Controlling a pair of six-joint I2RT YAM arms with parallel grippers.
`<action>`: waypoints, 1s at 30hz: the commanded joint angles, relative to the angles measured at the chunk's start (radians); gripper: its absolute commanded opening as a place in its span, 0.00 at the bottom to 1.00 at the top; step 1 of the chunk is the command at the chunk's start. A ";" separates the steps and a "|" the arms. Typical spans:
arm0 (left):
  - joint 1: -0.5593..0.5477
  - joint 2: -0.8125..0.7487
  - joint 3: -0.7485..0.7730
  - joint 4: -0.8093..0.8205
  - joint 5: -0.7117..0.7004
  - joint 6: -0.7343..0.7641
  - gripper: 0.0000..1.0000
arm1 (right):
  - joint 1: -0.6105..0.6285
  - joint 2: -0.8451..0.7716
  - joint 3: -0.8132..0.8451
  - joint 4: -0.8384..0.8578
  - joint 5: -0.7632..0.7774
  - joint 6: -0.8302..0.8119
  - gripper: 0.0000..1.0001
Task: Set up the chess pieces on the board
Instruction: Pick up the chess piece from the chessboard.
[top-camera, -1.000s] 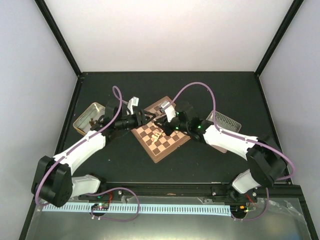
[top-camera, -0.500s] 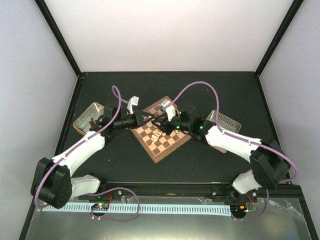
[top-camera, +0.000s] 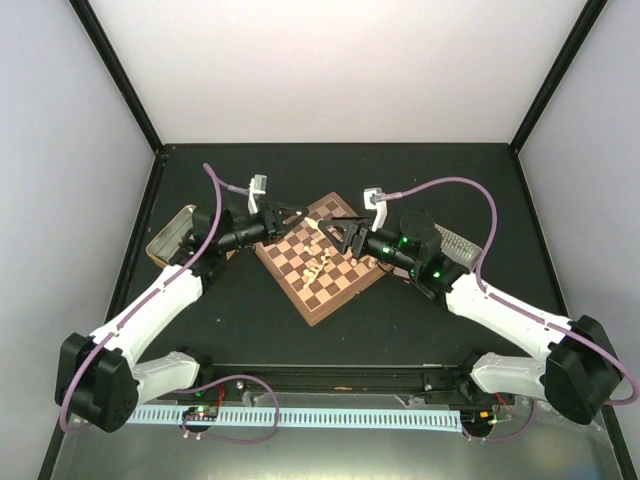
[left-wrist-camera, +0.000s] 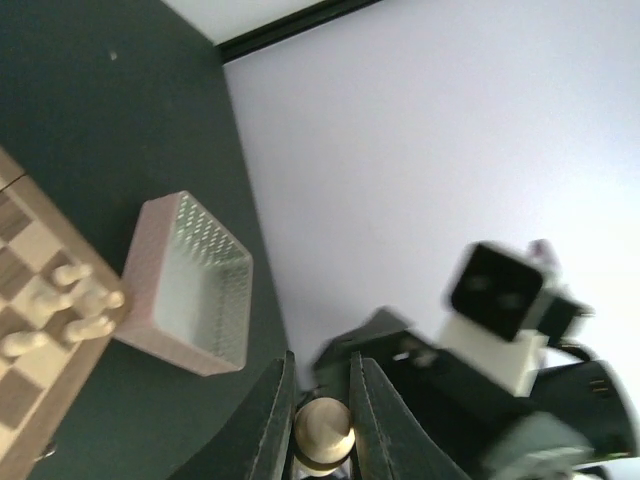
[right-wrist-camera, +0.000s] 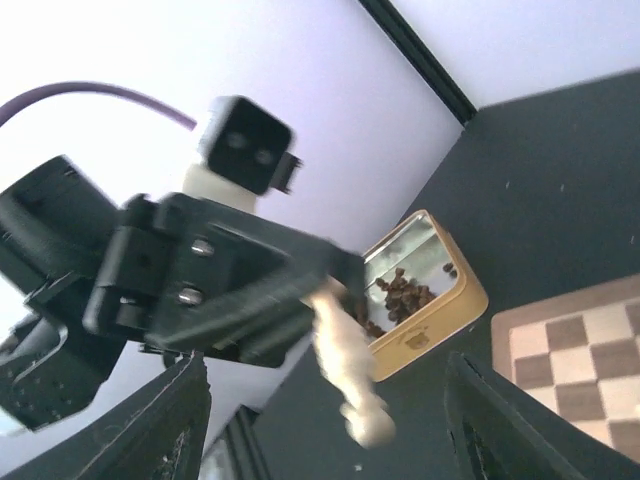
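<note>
Board (top-camera: 335, 290) lies between the arms, cream pieces (top-camera: 318, 262) clustered mid-board. Over its far corner, left gripper (top-camera: 298, 214) pinches one piece (left-wrist-camera: 322, 432). Right gripper (top-camera: 338, 231) faces it, fingers (right-wrist-camera: 185, 420) spread wide, holding nothing.

Left gripper (top-camera: 303, 214), clamping one cream piece (left-wrist-camera: 322, 432), and right gripper (top-camera: 335, 228) crowd the board's (top-camera: 330, 295) far corner. Mid-board blocked by loose pieces (top-camera: 318, 264); near squares free. Left tin (top-camera: 170, 240), right tin (top-camera: 455, 243) flank it.

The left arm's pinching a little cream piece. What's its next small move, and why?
Likely lower the left jaws toward an empty square of the board: they grip a cream piece not yet set down, while other pieces sit there.
</note>
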 joint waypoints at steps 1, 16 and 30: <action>-0.003 -0.028 0.050 0.178 -0.021 -0.215 0.02 | -0.018 -0.001 -0.048 0.158 0.005 0.352 0.65; -0.003 -0.041 0.027 0.297 -0.054 -0.366 0.02 | -0.023 0.112 -0.042 0.448 -0.104 0.581 0.36; -0.003 -0.037 0.017 0.287 -0.054 -0.355 0.02 | -0.051 0.111 -0.030 0.427 -0.102 0.590 0.23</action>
